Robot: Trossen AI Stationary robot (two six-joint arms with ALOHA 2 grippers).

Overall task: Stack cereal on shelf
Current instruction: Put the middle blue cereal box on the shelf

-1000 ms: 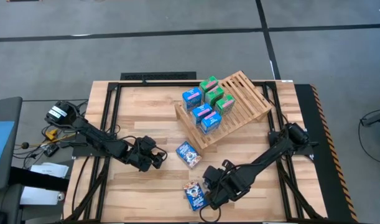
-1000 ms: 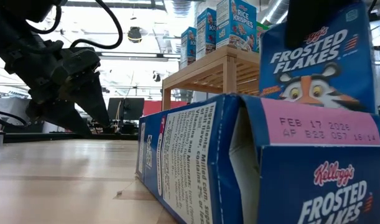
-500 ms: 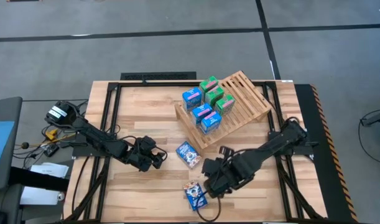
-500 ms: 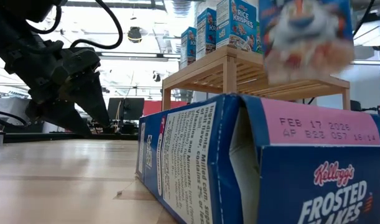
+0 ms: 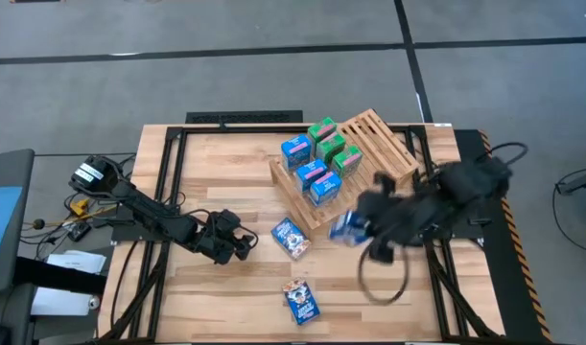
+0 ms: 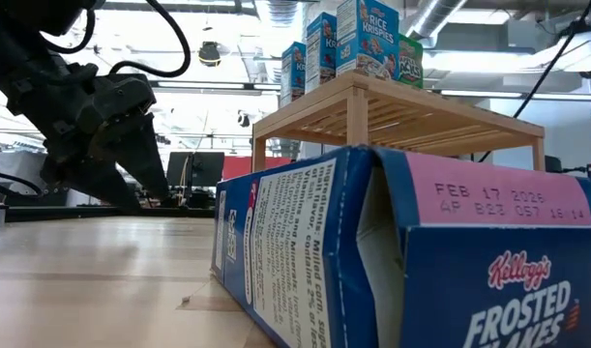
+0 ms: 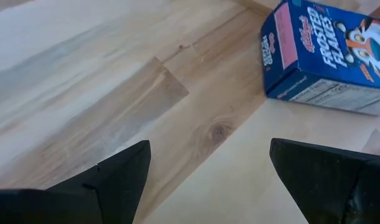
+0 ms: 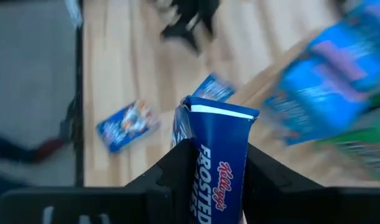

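Lifted beside the shelf holding six cereal boxes, right hand grips a Frosted Flakes box.

Right gripper and small blue cardboard cereal box it carries smeared by motion in high view. Large blue Frosted Flakes box cut by low view's edge.

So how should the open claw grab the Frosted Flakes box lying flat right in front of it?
Come from above and pinch its two long narrow sides. The Frosted Flakes box lies flat on the table, front face up, so only the thin edges fit between the left claw's open fingers.
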